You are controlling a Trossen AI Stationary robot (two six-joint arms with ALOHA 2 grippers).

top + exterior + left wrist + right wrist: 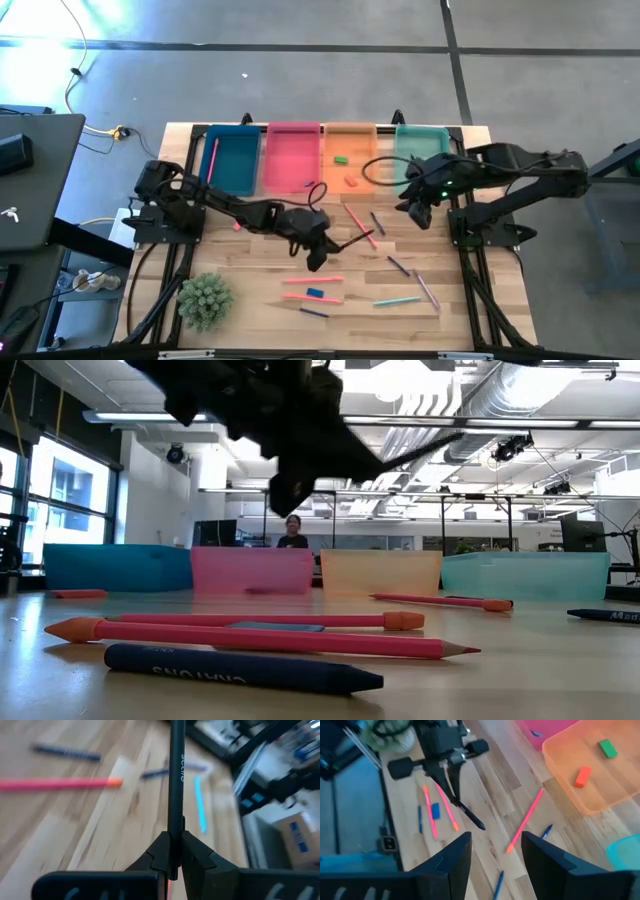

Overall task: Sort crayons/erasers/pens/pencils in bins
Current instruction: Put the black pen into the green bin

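Wooden worktop (250, 290) with four bins (292, 157) along its far edge. Left pincer (318, 258), raised over mid-worktop, is clamped on a black pen (176, 780) (projecting forward beyond its fingertips). Right pincer (420, 215) hovers with fingers spread, empty, near the teal bin (422, 150).

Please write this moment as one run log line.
left gripper: shut on thin black pen, lifted | right gripper: open, near orange translucent plastic bin

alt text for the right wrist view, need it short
The left gripper holds a black pen above the wooden table. Beyond it, an orange bin contains a green eraser and a red eraser.
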